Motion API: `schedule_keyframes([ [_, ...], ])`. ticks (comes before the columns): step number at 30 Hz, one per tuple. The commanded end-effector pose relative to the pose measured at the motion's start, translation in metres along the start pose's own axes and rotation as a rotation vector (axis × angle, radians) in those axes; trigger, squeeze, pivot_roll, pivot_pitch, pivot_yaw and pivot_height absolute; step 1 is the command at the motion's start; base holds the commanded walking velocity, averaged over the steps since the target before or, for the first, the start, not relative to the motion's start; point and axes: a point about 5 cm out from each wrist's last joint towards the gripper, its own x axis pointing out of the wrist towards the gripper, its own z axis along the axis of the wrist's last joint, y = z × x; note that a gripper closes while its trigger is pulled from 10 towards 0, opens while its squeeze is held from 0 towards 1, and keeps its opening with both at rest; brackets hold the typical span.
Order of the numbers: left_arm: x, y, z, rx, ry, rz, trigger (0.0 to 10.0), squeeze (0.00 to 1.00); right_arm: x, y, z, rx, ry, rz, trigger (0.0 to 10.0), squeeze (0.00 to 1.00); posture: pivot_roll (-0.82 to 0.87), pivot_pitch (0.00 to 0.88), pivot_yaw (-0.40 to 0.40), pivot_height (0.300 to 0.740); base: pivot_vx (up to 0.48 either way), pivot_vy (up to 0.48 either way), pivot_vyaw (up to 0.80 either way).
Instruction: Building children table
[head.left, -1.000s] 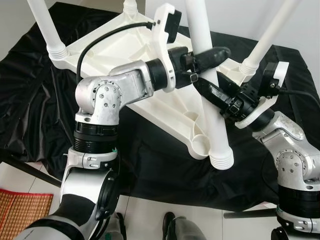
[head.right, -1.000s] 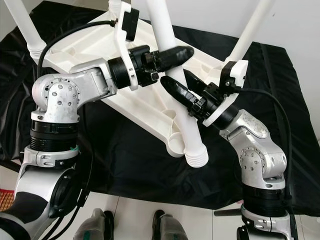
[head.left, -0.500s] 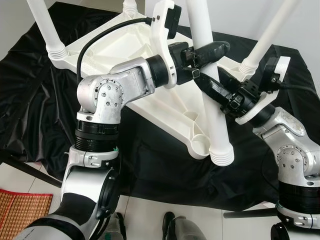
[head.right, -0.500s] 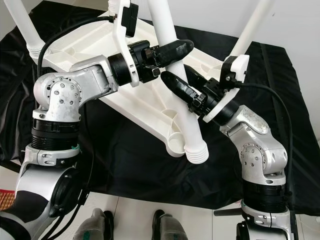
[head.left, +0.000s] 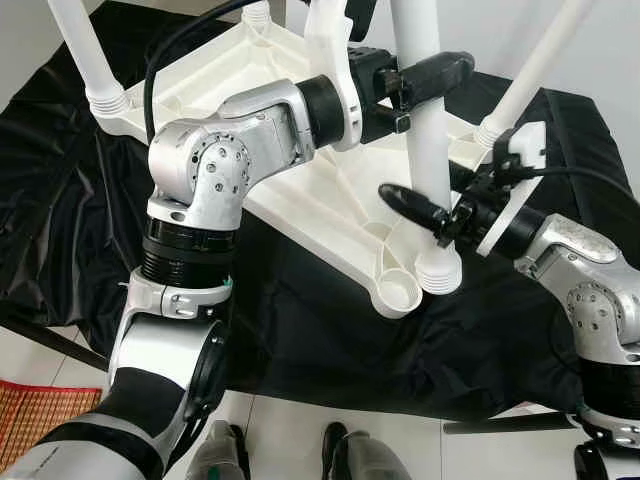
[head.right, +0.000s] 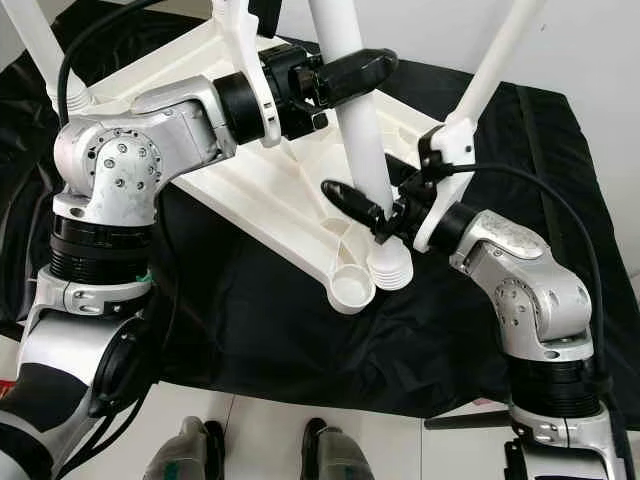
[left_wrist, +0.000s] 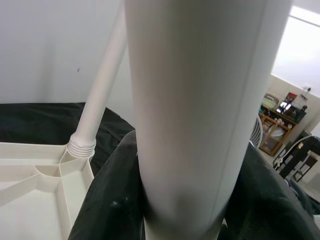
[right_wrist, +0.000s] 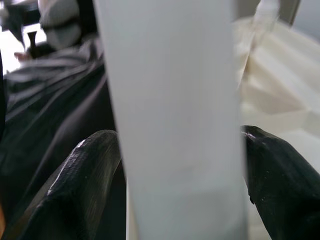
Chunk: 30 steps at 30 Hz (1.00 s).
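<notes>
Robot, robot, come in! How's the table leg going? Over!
Both grippers at the loose white leg: left gripper high, right gripper open around it near its ribbed end. Leg end beside the empty corner socket, not in yet. Nothing blocking.

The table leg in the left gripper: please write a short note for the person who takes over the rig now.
Left gripper is shut on the loose leg, high up.
Right gripper is open around the same leg near its ribbed lower end.
The upside-down tabletop lies on black cloth; three legs already stand in its corners.
The leg's foot hangs just beside the empty corner socket, not seated.
Left to do: line it up over the socket and press or twist it in.
</notes>
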Motion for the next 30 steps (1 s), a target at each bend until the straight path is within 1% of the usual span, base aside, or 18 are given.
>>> schedule_keyframes([
  [1, 0.005, -0.01, 0.004, 0.049, 0.018, -0.095, 10.0, 0.0, 0.0, 0.003, -0.008, -0.001, 0.06, 0.029, 10.0, 0.0, 0.03, 0.199, -0.105, 0.74, 0.0, 0.0, 0.0],
  [2, 0.005, -0.01, 0.004, 0.049, 0.018, -0.095, 10.0, 0.0, 0.0, 0.003, -0.008, -0.001, 0.06, 0.029, 10.0, 0.0, 0.03, 0.199, -0.105, 0.74, 0.0, 0.0, 0.0],
  [8, 0.009, -0.013, 0.007, 0.065, 0.017, -0.118, 10.0, 0.0, -0.003, 0.003, -0.017, -0.023, 0.155, 0.049, 10.0, 0.0, 0.03, 0.19, -0.107, 0.74, 0.0, 0.0, 0.0],
  [9, 0.009, -0.013, 0.007, 0.065, 0.017, -0.118, 10.0, 0.0, -0.003, 0.003, -0.017, -0.023, 0.155, 0.049, 10.0, 0.0, 0.03, 0.19, -0.107, 0.74, 0.0, 0.0, 0.0],
  [12, 0.009, -0.014, 0.008, 0.073, 0.018, -0.125, 10.0, 0.0, -0.005, 0.003, -0.019, -0.058, 0.186, 0.063, 10.0, 0.0, 0.03, 0.19, -0.107, 0.74, 0.0, 0.0, 0.0],
  [13, 0.01, -0.014, 0.008, 0.074, 0.018, -0.129, 10.0, 0.0, -0.006, 0.001, -0.02, -0.055, 0.195, 0.056, 7.8, 0.0, 0.03, 0.186, -0.105, 0.74, 0.0, 0.0, 0.0],
  [14, 0.01, -0.015, 0.008, 0.074, 0.019, -0.131, 10.0, 0.0, -0.007, 0.0, -0.022, -0.049, 0.214, 0.048, 4.7, 0.0, 0.03, 0.186, -0.105, 0.74, 0.0, 0.0, 0.0],
  [17, 0.01, -0.015, 0.008, 0.075, 0.02, -0.132, 10.0, 0.0, -0.008, -0.001, -0.023, -0.045, 0.229, 0.044, 4.7, 0.0, 0.03, 0.186, -0.105, 0.74, 0.0, 0.0, 0.0],
  [18, 0.01, -0.015, 0.008, 0.076, 0.021, -0.136, 10.0, 0.0, -0.009, -0.002, -0.023, -0.046, 0.236, 0.041, 2.5, 0.0, 0.03, 0.184, -0.104, 0.74, 0.0, 0.0, 0.0],
  [19, 0.01, -0.015, 0.008, 0.076, 0.021, -0.136, 10.0, 0.0, -0.009, -0.002, -0.023, -0.046, 0.236, 0.041, 2.5, 0.0, 0.03, 0.184, -0.104, 0.74, 0.0, 0.0, 0.0],
  [20, 0.01, -0.015, 0.008, 0.076, 0.023, -0.14, 10.0, 0.0, -0.011, -0.004, -0.023, -0.051, 0.244, 0.041, 0.6, 0.0, 0.02, 0.185, -0.101, 0.74, 0.0, 0.0, 0.0],
  [22, 0.01, -0.015, 0.008, 0.076, 0.023, -0.14, 10.0, 0.0, -0.011, -0.004, -0.023, -0.051, 0.244, 0.041, 0.6, 0.0, 0.02, 0.185, -0.101, 0.74, 0.0, 0.0, 0.0],
  [23, 0.011, -0.015, 0.008, 0.077, 0.023, -0.143, 10.0, 0.0, -0.012, -0.005, -0.023, -0.059, 0.249, 0.038, 0.0, 0.0, 0.02, 0.185, -0.101, 0.74, 0.0, 0.0, 0.0],
  [28, 0.011, -0.014, 0.009, 0.077, 0.025, -0.147, 10.0, 0.0, -0.014, -0.007, -0.024, -0.066, 0.25, 0.04, 0.0, 0.0, 0.02, 0.189, -0.099, 0.74, 0.0, 0.0, 0.0],
  [30, 0.011, -0.014, 0.009, 0.079, 0.024, -0.144, 10.0, 0.0, -0.014, -0.008, -0.025, -0.051, 0.255, 0.032, 0.0, 0.0, 0.03, 0.196, -0.098, 0.74, 0.0, 0.0, 0.0],
])
